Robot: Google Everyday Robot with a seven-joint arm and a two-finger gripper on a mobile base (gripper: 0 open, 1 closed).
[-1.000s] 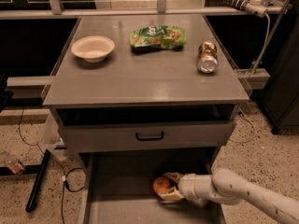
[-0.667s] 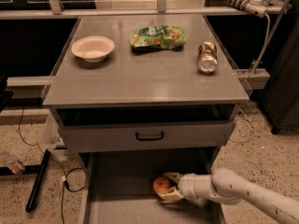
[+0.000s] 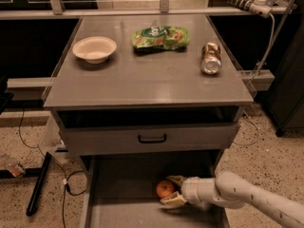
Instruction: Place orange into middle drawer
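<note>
The orange [image 3: 164, 189] lies on the floor of the pulled-out middle drawer [image 3: 123, 213], near its centre. My gripper [image 3: 167, 190] reaches in from the right on a white arm, low over the drawer floor. Its two pale fingers [image 3: 173, 201] are spread, one behind the orange and one in front. The orange sits between the fingertips and rests on the drawer floor.
Above is a shut grey drawer front with a black handle [image 3: 152, 138]. On the cabinet top [image 3: 152, 84] are a white bowl [image 3: 94, 49], a green snack bag [image 3: 160, 37] and a can lying on its side [image 3: 211, 58]. Cables and a black stand [image 3: 40, 184] lie on the floor at left.
The arm and orange stay almost in place in the drawer. The orange now shows a little more clearly between the spread fingers.
</note>
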